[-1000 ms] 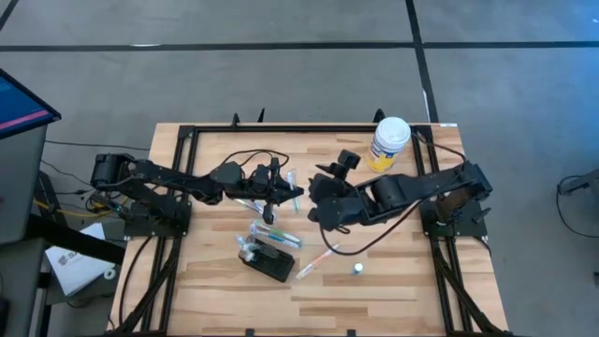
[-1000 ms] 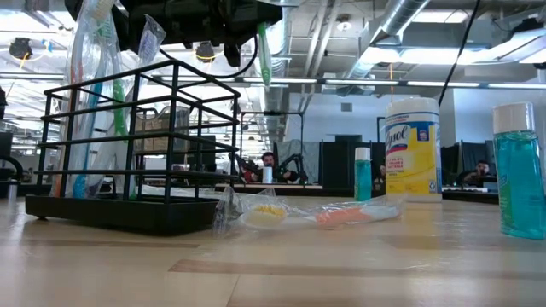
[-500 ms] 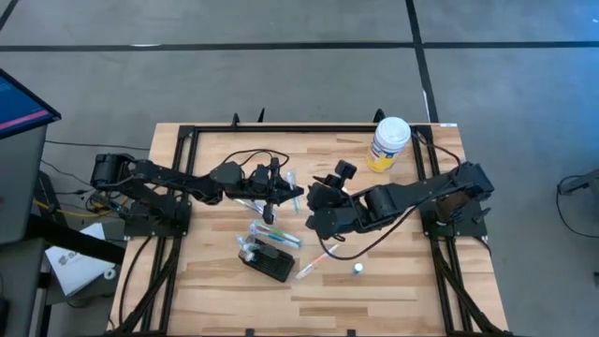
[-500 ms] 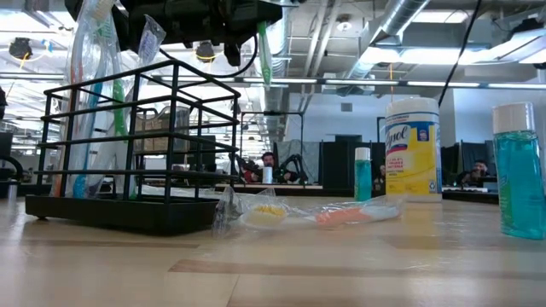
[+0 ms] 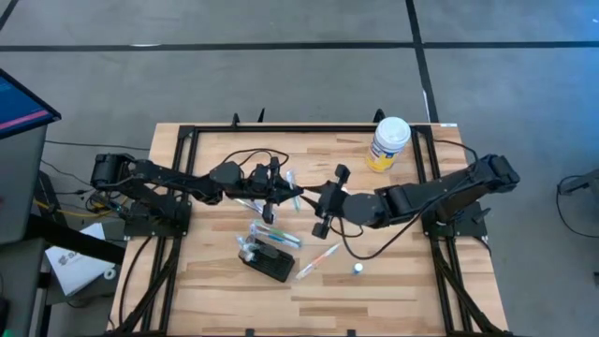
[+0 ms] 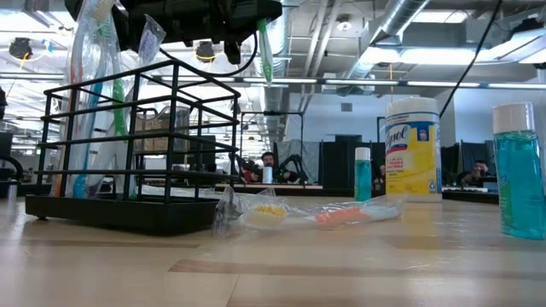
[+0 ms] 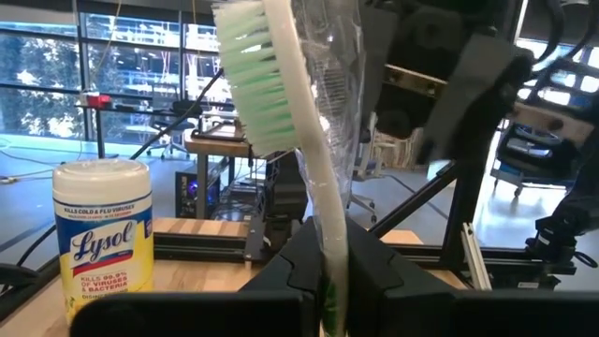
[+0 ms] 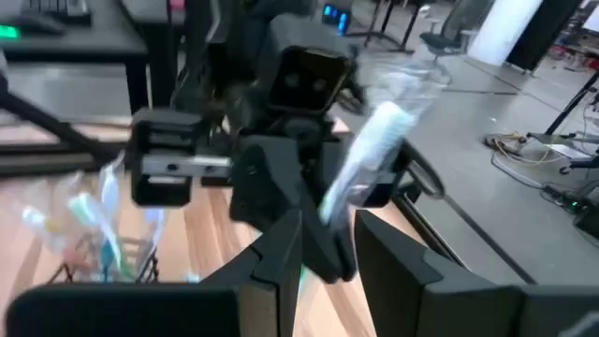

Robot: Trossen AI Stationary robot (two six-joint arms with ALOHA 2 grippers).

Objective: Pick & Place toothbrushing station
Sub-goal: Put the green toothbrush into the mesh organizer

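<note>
The toothbrushing station [image 5: 267,263] [image 6: 128,145], a black wire holder, stands on the table's near middle with wrapped brushes in it. My left gripper [image 5: 284,195] [image 7: 332,281] is held above the table's middle, shut on a white toothbrush [image 7: 314,187] with green bristles, in a clear wrapper. My right gripper [image 5: 314,208] [image 8: 328,271] is just to its right, pointing at it. Its fingers are apart, and the brush [image 8: 370,150] rises in front of the gap between them. My left gripper pinches the toothbrush's handle [image 7: 328,248], wrapper and all, between its two fingers. The fingers come about level from the table's left and lie across the brush. The brush stands roughly upright, bristle head up, lifted clear of the table. I cannot tell whether my right gripper touches the brush or its wrapper.
Wrapped toothbrushes [image 5: 277,234] [image 5: 318,260] lie loose near the station. A yellow-labelled wipes canister [image 5: 387,142] stands at the far right. A small blue bottle [image 5: 357,269] [image 6: 516,170] stands toward the near right. Black rails [image 5: 187,140] frame the table.
My right gripper has moved toward the table's near side, closing on my left gripper and the toothbrush. It has sunk a little, and its wrist has rolled and tipped. My left gripper and the brush have stayed still.
</note>
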